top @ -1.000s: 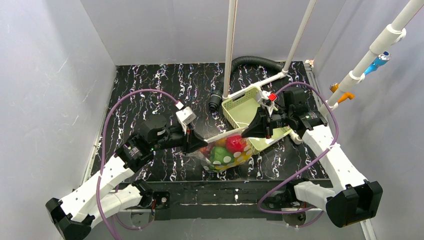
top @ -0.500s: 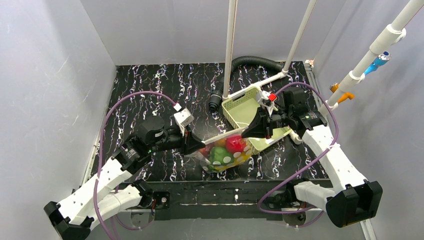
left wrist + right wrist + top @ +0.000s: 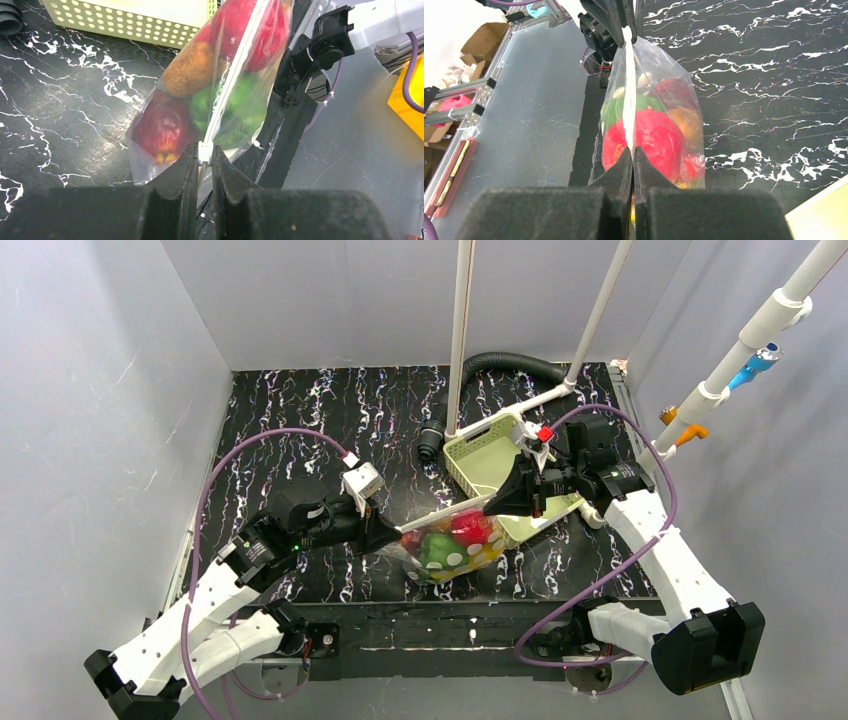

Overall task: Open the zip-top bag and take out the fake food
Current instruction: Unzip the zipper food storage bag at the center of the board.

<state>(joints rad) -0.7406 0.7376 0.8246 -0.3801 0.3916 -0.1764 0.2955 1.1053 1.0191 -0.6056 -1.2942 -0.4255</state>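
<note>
Robot lab cell: white enclosure walls (image 3: 330, 300), marbled table (image 3: 300, 410), pipe frame (image 3: 462, 330)

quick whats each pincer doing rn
Left pincer: shut on the zip-top bag, at the white tab on its zipper end.
Right pincer: shut on the zipper's opposite end.

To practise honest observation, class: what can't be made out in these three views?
- Top external: whether the zip-top bag is unsealed; too small, and the left gripper and right gripper cover its ends.
- Left wrist: the bag's far end, cut off by the top edge.
- Right wrist: the bag's near end, hidden behind that gripper.
- Every view: how many fake food pieces; they overlap.
</note>
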